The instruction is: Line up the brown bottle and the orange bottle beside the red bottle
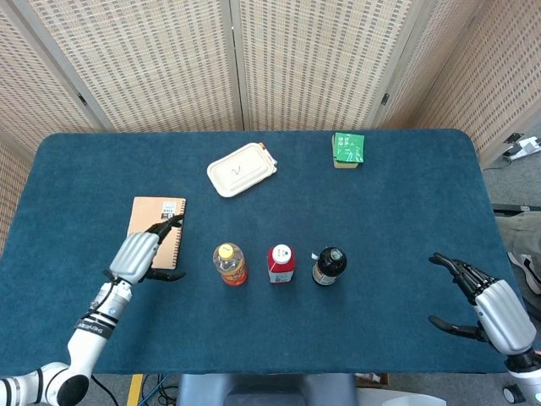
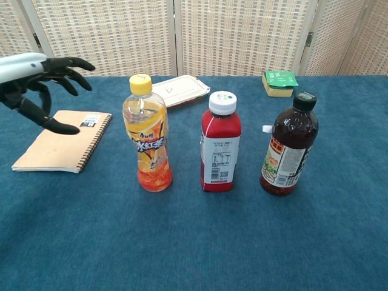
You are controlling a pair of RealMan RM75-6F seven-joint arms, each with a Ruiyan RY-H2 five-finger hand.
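Left hand [image 1: 138, 256] hangs released, fingers spread and holding nothing, over the near edge of the spiral notebook [image 1: 155, 232]. From the chest view I see it at the far left of frame, dark fingers [image 2: 68, 65] fanned out above the notebook's tan cover, well apart from the bottles. Right hand [image 1: 494, 308] sits at the near right corner of the table [image 1: 406, 194], also released, fingers parted and empty; only the head view shows it.

Moving outward from my left hand: orange bottle [image 2: 146, 142] stands upright, yellow cap on, nearest the notebook. Just beside it to the right stands the red bottle [image 2: 220, 143] with its white cap, upright. Next along is the brown bottle [image 2: 288, 145], black cap, upright. The three stand in a row across the near middle of the blue cloth, red in the centre, small gaps between them, none touching. In the head view the caps read as roughly one line, running left to right.

Farther back on the table: a white lidded container [image 1: 243, 169] lies behind the orange and red bottles, and a small green packet [image 1: 347, 148] lies toward the far right. Woven screen panels [image 1: 296, 59] stand behind the table.
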